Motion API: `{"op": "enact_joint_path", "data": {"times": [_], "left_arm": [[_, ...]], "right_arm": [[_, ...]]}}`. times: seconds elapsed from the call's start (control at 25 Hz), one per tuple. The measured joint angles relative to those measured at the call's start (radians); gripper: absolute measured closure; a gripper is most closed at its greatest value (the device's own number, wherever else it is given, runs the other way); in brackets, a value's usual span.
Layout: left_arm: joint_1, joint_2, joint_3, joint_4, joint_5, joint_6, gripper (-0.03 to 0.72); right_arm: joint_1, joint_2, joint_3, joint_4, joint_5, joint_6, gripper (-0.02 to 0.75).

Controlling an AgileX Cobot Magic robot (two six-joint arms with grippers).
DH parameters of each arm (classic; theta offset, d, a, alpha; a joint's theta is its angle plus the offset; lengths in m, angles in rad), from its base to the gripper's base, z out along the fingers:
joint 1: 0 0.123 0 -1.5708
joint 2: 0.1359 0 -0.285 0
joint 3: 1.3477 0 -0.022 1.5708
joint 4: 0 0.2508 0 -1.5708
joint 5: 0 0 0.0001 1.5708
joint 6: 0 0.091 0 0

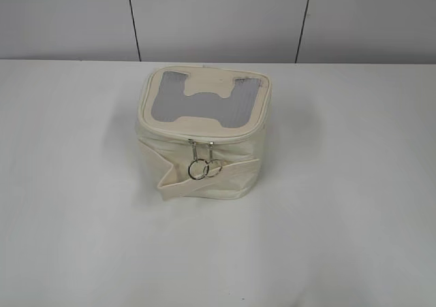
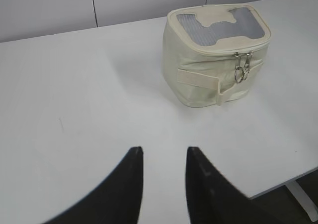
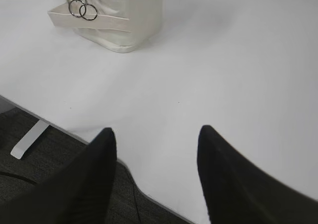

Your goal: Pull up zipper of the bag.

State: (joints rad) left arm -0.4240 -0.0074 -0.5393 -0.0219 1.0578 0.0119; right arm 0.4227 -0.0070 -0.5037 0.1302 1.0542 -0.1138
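Here, left end effector (image 2: 163, 157) narrowly parted, right end effector (image 3: 156, 137) wide apart, both empty, bag (image 1: 203, 133) untouched.

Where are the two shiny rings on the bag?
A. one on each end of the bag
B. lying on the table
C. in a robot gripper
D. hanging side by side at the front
D: the two rings dangle together from the zipper on the front of the bag.
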Motion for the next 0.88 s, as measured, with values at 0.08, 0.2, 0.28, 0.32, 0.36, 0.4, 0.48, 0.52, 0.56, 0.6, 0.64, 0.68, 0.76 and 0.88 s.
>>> {"op": "enact_joint_path", "data": {"times": [0.08,0.2,0.28,0.32,0.36,0.4,0.48,0.52,0.56,0.6,0.64,0.68,0.76,0.88], "left_arm": [[0.0,0.0,0.0,0.0,0.0,0.0,0.449],[0.0,0.0,0.0,0.0,0.0,0.0,0.449],[0.0,0.0,0.0,0.0,0.0,0.001,0.449],[0.0,0.0,0.0,0.001,0.0,0.001,0.449],[0.001,0.0,0.0,0.001,0.0,0.001,0.449],[0.007,0.0,0.0,0.001,0.0,0.001,0.449],[0.055,0.0,0.0,0.001,-0.001,0.001,0.449],[0.094,0.0,0.0,0.001,-0.001,0.001,0.449],[0.131,0.0,0.0,0.001,-0.001,0.001,0.449],[0.177,0.0,0.0,0.001,-0.001,0.001,0.449],[0.221,0.0,0.0,0.001,-0.001,0.001,0.449],[0.257,0.0,0.0,0.001,-0.001,0.001,0.449],[0.297,0.0,0.0,0.001,-0.001,0.001,0.449],[0.309,0.0,0.0,0.001,-0.001,0.001,0.449]], "right_arm": [[0.0,0.0,0.0,-0.001,-0.001,0.004,0.333],[0.0,0.0,0.0,-0.002,-0.001,0.006,0.338],[0.0,0.0,0.0,-0.002,-0.001,0.007,0.338],[0.0,0.0,0.0,-0.002,-0.001,0.007,0.338],[-0.002,0.0,0.0,-0.002,-0.001,0.007,0.338],[-0.009,0.0,0.0,-0.002,-0.002,0.007,0.338],[-0.047,0.0,0.0,-0.001,-0.002,0.007,0.338],[-0.079,0.0,0.0,0.0,-0.002,0.007,0.338],[-0.109,0.0,0.0,0.0,-0.002,0.007,0.338],[-0.147,0.0,0.0,0.0,-0.002,0.007,0.338],[-0.181,0.0,0.0,0.0,-0.002,0.007,0.338],[-0.21,0.0,0.0,0.0,-0.002,0.007,0.338],[-0.249,0.0,0.0,0.002,-0.002,0.007,0.338],[-0.27,0.0,0.0,0.004,-0.003,0.007,0.338]]}}
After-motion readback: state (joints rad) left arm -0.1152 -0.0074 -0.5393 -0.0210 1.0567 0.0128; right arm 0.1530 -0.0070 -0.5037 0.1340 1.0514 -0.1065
